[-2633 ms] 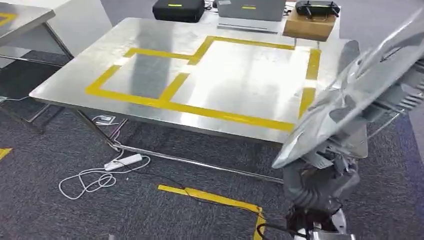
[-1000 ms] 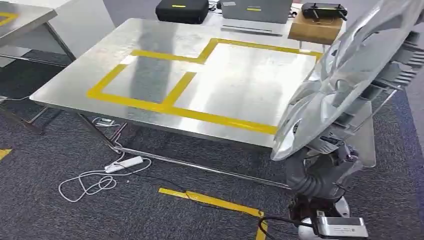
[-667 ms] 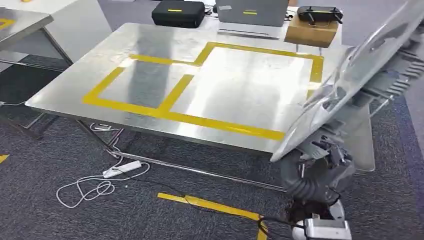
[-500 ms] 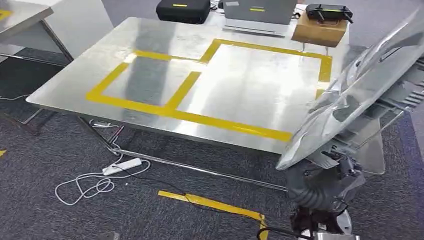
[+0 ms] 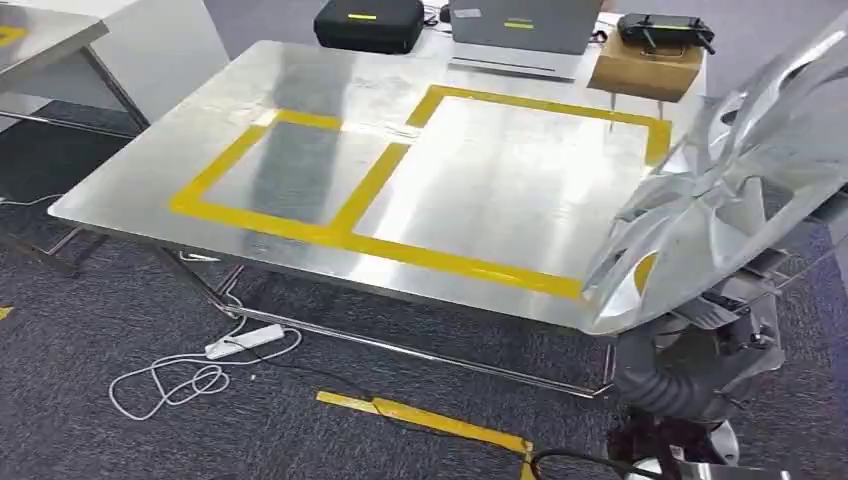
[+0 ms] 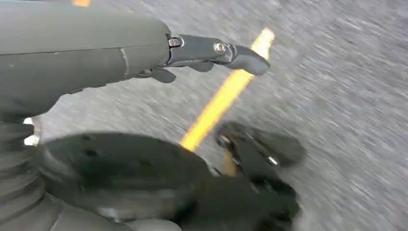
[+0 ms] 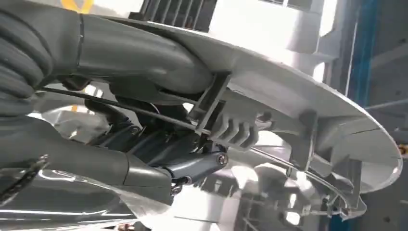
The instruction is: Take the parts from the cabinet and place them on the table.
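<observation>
A large silver wheel-cover part (image 5: pixel 730 180) with spoke cut-outs is held tilted at the right of the head view, over the table's near right corner. My right hand (image 5: pixel 745 300) grips it from underneath. In the right wrist view my thumb lies over the part's rim (image 7: pixel 298 96) and the darker fingers (image 7: pixel 192 166) sit against its ribbed back. The steel table (image 5: pixel 300 80) carries yellow tape rectangles (image 5: pixel 360 195). My left hand (image 6: pixel 207 53) hangs over the carpet with its fingers stretched out, holding nothing.
At the table's far edge stand a black case (image 5: pixel 368 22), a grey laptop (image 5: pixel 522 32) and a cardboard box (image 5: pixel 645 68) with a black controller on it. A white power strip and cable (image 5: pixel 205 360) lie on the carpet under the table. Yellow floor tape (image 5: pixel 420 418) runs nearby.
The view has shifted as I move closer to the table. The part has tipped and now overlaps the table's near right corner; my right hand still holds it.
</observation>
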### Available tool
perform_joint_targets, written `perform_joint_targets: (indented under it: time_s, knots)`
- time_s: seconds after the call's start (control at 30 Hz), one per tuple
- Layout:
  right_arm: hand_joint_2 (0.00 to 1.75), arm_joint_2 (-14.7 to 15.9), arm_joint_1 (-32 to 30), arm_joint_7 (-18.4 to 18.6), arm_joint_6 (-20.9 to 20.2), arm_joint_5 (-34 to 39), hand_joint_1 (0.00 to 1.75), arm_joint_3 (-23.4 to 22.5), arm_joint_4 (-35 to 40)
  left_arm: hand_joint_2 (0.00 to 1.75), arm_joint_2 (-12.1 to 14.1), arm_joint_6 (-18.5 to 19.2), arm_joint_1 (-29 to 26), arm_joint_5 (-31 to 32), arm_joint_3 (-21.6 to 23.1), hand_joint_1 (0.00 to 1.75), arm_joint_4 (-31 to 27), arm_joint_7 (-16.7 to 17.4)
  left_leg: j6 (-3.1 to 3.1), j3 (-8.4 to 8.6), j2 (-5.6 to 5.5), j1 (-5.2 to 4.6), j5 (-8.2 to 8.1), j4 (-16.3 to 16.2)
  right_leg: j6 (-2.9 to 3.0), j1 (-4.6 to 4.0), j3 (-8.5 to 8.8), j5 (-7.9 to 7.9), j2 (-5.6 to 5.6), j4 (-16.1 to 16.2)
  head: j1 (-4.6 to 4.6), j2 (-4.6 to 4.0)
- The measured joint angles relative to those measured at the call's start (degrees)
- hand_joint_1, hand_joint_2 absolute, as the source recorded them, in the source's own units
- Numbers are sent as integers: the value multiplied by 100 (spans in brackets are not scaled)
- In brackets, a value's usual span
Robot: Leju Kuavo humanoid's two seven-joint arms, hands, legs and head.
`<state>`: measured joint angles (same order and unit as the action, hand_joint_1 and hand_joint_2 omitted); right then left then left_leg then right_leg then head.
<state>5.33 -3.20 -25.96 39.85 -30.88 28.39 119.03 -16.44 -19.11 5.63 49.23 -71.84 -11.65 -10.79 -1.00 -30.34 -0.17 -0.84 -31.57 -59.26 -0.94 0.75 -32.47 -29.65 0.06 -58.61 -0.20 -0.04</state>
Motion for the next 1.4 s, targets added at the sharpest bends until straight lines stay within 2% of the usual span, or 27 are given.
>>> perform_joint_targets:
  time_s: [0.03,0.07,0.13,0.17,0.2,0.23,0.3,0.33,0.43,0.53,0.57,0.67,0.7,0.73,0.77,0.83,0.9,1.0,1.03,1.1,1.17,1.2,1.23,1.27,1.33,1.37,1.4]
  knots:
    - [175,9,10,22,0,11,175,-2,32,175,4,-87,4,41,0,0,0,74,46,-24,1,9,-56,-107,24,15,66,-6,-5,39,-1,0]
    - [175,13,38,39,0,22,175,-2,61,175,4,-115,15,59,0,0,0,87,83,-185,-1,22,-176,-416,72,24,115,-38,-25,55,-33,0]
    - [175,37,93,55,0,33,175,0,94,175,4,-113,27,76,0,0,0,133,144,-720,0,75,-427,-1297,106,31,173,-100,-28,55,-37,0]
    - [175,55,107,57,0,33,175,-2,96,175,7,-87,26,81,2,0,0,133,160,-963,1,96,-476,-1633,102,31,207,-136,-21,55,-26,0]
    - [175,63,111,70,0,39,175,-2,96,175,11,30,26,83,0,0,0,133,168,-1107,1,107,-376,-1739,96,34,259,-181,-10,55,-35,0]
    - [175,70,112,94,0,54,175,0,96,175,20,192,29,91,2,0,0,148,168,-1106,0,110,-111,-1579,73,41,339,-239,2,55,-33,0]
    - [175,72,138,103,-7,107,175,4,83,175,53,603,33,122,2,0,0,280,142,-848,0,109,590,-736,47,54,514,-355,12,55,-33,0]
    - [175,72,168,96,-11,151,175,9,65,175,89,893,31,142,2,0,0,395,121,-727,-7,101,712,-456,31,63,570,-410,9,61,-28,0]
    - [175,72,294,30,-28,225,175,20,-20,175,159,1244,75,214,7,0,2,576,23,-643,0,42,489,-225,-62,36,503,-426,24,84,-33,-2]
    - [175,72,337,-52,-105,284,175,31,-92,175,252,1717,41,330,44,0,2,618,-50,-555,-13,95,474,-57,-151,44,482,-506,-16,84,-16,0]
    - [175,72,365,-83,-127,286,175,53,-116,175,339,2059,32,380,74,0,2,622,-75,-514,-17,98,463,-26,-151,39,365,-605,-12,-138,15,0]
    - [175,72,442,-116,-131,216,175,171,-230,175,597,2786,19,551,192,0,2,859,-124,-487,-14,89,416,-26,-151,32,-507,-1052,-10,-1529,24,0]
    - [175,72,455,-118,-131,203,175,201,-265,175,676,2928,-4,616,236,0,2,933,-128,-464,-16,88,396,-26,-152,32,-684,-999,-11,-1716,20,0]
    - [175,72,471,-114,-131,201,175,223,-306,175,747,3014,-34,681,295,0,2,1018,-124,-424,-23,88,370,-26,-149,34,-723,-800,-12,-1639,24,0]
    - [175,72,485,-109,-133,201,175,245,-350,175,804,3123,-66,762,345,0,2,1081,-117,-373,-34,88,340,-26,-143,36,-652,-499,-13,-1338,24,0]
    - [175,70,502,-105,-138,199,175,273,-418,175,887,3332,-128,907,477,0,2,1189,-74,-242,-60,88,261,-26,-90,33,-282,165,-16,-300,31,0]
    - [175,37,540,-112,-157,164,175,299,-472,175,973,3432,-156,1018,590,0,2,1304,-9,-276,-72,58,241,-58,-67,2,-100,45,-11,-89,24,0]
    - [175,-29,568,-83,-214,89,175,306,-566,175,1071,3577,-172,1211,750,0,2,1490,58,-280,-61,73,259,-21,-1,-7,-111,16,18,-47,11,0]
    - [175,-81,584,-68,-223,81,175,308,-601,175,1128,3605,-169,1246,796,0,-2,1508,105,-285,-54,83,191,-57,29,40,-69,32,0,-9,15,0]
    - [175,-153,623,-61,-227,57,175,308,-654,175,1152,3635,-170,1256,866,0,-2,1519,175,-509,-29,89,-91,-569,83,43,-34,10,-17,-2,-15,0]
    - [175,-179,629,-64,-227,46,175,306,-706,175,1195,3664,-166,1254,892,0,-2,1519,213,-945,-19,100,-447,-1475,115,39,-2,-15,-42,-2,-7,0]
    - [175,-190,634,-63,-227,46,175,306,-732,175,1202,3675,-158,1250,894,0,-2,1519,219,-1068,-18,98,-475,-1739,119,39,19,-28,-44,-2,-13,0]
    - [175,-203,634,-61,-227,46,175,308,-763,175,1209,3686,-153,1252,901,0,-2,1519,217,-1035,-18,99,-355,-1694,119,40,49,-41,-42,-2,-9,0]
    - [175,-219,635,-57,-225,46,175,308,-789,175,1217,3688,-153,1259,914,0,-2,1519,206,-899,-15,100,-119,-1417,115,40,79,-61,-33,-2,-13,0]
    - [175,-245,625,-44,-186,-64,175,299,-818,175,1220,3688,-168,1162,949,0,-7,1391,161,-476,-14,100,424,-483,89,39,147,-94,-1,-3,-9,0]
    - [175,-282,550,-39,-105,-313,175,256,-815,175,1127,3623,-192,820,912,0,-26,1040,127,-350,-33,89,392,-264,64,36,151,-107,16,6,-6,0]
    - [175,-308,390,-62,-50,-545,175,172,-761,175,1016,3420,-214,363,806,0,-44,386,101,-331,-27,55,404,-165,24,13,134,-121,10,-10,-20,0]
